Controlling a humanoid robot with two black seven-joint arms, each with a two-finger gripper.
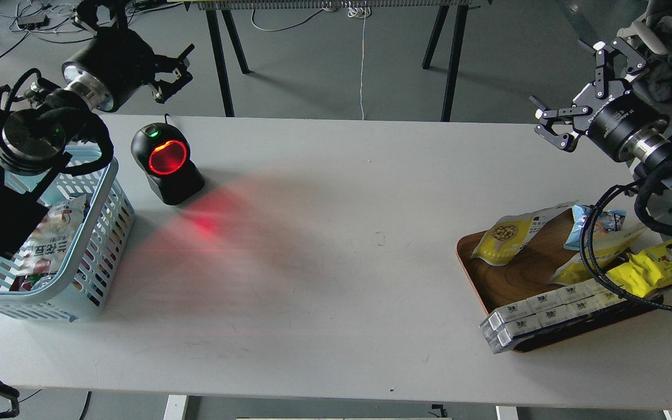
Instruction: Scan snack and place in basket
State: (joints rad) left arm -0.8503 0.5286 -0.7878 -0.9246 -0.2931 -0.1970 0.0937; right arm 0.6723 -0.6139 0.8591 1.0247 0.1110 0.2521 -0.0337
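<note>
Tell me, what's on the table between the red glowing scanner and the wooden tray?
Nothing. In the head view, the table between the scanner and the wooden tray is bare, apart from the scanner's red glow.

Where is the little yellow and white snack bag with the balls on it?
In the head view, the small yellow-and-white stand-up snack pouch lies on the right, at the far left corner of the brown wooden tray, left of a light blue packet.
</note>
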